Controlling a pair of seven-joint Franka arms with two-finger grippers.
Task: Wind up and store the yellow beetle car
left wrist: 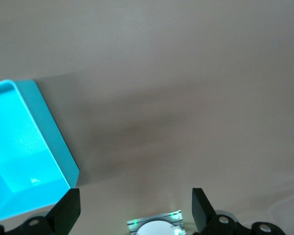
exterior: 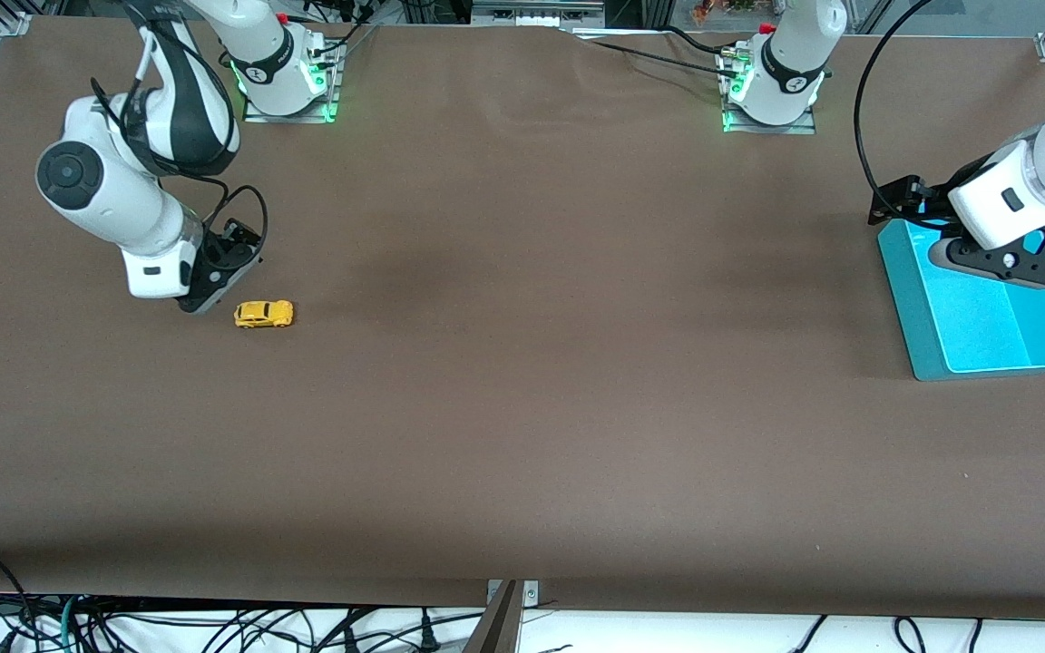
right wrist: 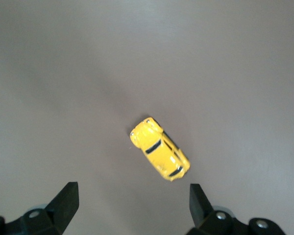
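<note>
Currently yellow beetle car point(exterior: 263, 314) upright, long axis along table length.

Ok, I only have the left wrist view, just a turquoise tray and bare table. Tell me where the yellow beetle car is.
Observer: The yellow beetle car sits on the brown table toward the right arm's end, on its wheels.
Operator: Report the right claw.
Observer: The right claw hangs well above the table near the car, fingers open, not touching it.
Operator: Now say where my own claw sits.
Observer: The left claw is open over the turquoise tray, above the part of it farther from the front camera.
Operator: Confirm nothing lies in the tray.
Observer: The part of the tray that shows holds nothing; the car is still out on the table.
</note>
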